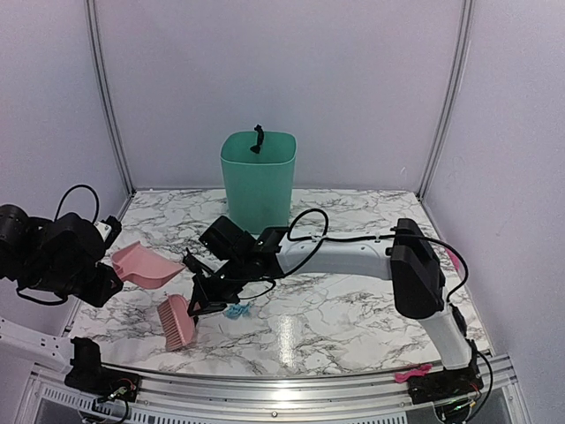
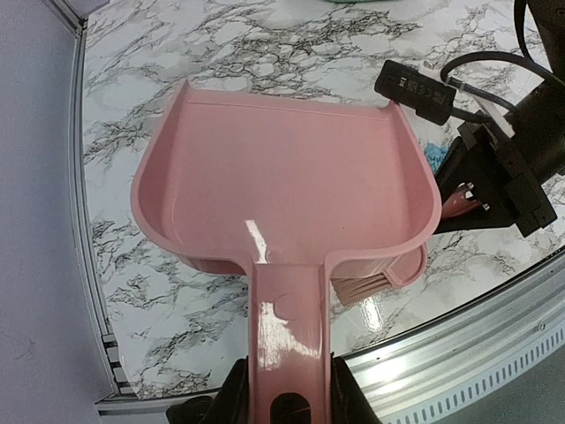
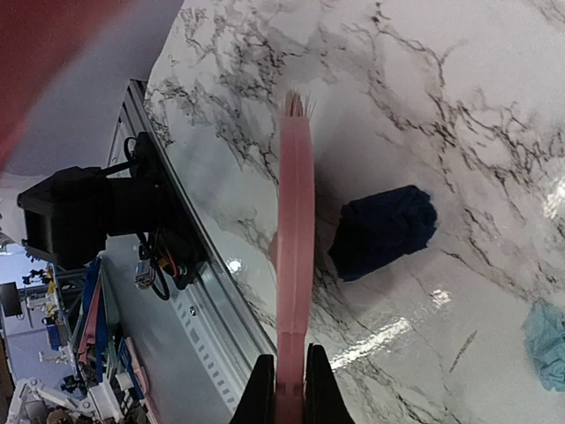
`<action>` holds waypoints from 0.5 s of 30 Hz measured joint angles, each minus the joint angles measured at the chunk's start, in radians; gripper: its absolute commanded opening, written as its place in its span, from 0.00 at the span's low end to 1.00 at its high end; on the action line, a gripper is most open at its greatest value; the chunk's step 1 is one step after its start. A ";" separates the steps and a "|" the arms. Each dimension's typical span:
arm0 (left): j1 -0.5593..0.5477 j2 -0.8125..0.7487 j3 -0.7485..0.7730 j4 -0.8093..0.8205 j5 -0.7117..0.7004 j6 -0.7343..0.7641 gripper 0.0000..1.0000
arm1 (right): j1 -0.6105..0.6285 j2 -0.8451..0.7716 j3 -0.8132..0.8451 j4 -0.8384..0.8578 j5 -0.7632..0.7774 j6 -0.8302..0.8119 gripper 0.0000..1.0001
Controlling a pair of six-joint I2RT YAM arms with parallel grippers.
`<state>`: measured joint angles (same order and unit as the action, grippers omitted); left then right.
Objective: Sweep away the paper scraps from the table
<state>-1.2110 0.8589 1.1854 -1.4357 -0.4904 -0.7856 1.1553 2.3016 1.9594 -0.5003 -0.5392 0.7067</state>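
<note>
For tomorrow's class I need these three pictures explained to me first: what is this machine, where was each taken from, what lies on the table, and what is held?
This is a robot: a left arm and a right arm bolted at the near edge of the table, each ending in a two-finger gripper. The wide picture comes from a fixed camera above and behind them; the other two come from a camera on each wrist. The left gripper is shut on the handle of an empty pink dustpan. The right gripper is shut on a pink brush, seen edge-on. On the table lie a dark navy scrap beside the brush and a light-blue scrap. A green bin stands at the back.
</note>
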 measured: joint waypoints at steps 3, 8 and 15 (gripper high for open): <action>0.000 -0.006 -0.008 -0.003 0.006 0.000 0.00 | -0.009 0.003 -0.033 0.002 0.026 0.021 0.00; 0.000 -0.027 -0.011 0.015 0.000 -0.004 0.00 | -0.023 -0.076 -0.176 0.014 0.060 0.027 0.00; 0.000 -0.016 -0.028 0.021 0.010 0.009 0.00 | -0.048 -0.275 -0.377 -0.027 0.122 0.010 0.00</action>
<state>-1.2110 0.8425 1.1572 -1.4143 -0.4805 -0.7765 1.1069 2.0270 1.5822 -0.5274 -0.4171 0.7162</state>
